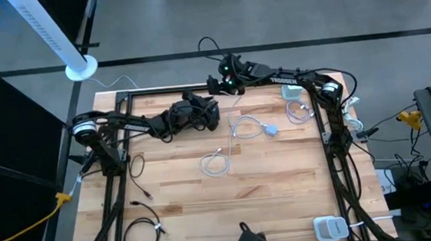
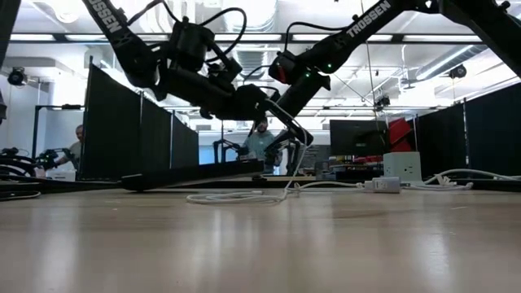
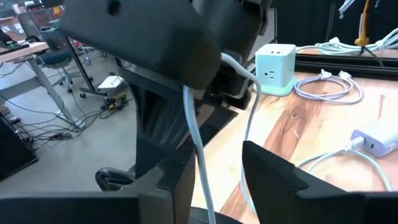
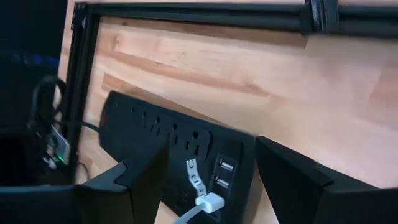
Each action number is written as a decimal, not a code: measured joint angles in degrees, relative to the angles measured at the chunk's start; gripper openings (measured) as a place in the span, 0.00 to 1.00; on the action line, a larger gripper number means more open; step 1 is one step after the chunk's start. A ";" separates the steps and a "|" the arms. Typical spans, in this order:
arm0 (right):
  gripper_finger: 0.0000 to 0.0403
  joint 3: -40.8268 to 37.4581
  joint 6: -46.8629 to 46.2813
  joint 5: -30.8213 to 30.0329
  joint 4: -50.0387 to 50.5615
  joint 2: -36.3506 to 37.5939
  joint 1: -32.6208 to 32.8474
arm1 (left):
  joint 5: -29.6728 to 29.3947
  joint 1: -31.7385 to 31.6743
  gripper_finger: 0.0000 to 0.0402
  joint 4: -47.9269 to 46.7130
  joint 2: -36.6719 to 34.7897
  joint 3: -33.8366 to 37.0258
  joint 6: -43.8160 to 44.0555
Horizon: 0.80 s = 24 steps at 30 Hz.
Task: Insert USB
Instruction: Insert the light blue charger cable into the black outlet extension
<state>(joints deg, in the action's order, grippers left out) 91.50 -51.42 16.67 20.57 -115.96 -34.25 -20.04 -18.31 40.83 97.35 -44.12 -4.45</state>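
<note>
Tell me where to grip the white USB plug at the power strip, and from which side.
Grip the white USB plug by its flat sides, approaching from behind its cable end, since its nose faces the power strip ports and the white cable trails back.

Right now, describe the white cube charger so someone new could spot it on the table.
Start at the wooden table's far right corner, beside the right arm's base. The cube charger stands there, next to a coiled white cable. Unlike the flat white adapter nearer the middle, it is a pale, blocky cube with sockets on its side.
</note>
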 joint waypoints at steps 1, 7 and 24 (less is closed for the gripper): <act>0.55 0.00 -2.42 0.14 0.08 0.00 0.03 | -0.02 0.02 0.31 0.08 0.05 -0.02 0.01; 0.53 0.00 -16.34 2.55 0.17 0.00 0.01 | -0.04 0.02 0.31 0.14 0.05 -0.05 0.51; 0.54 0.00 -34.03 6.47 0.08 0.11 0.01 | 0.03 0.20 0.29 -0.71 -2.13 -0.07 0.62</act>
<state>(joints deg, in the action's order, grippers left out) 91.50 -85.45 23.14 20.64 -115.85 -34.24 -20.01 -18.11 40.12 95.22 -44.18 -3.84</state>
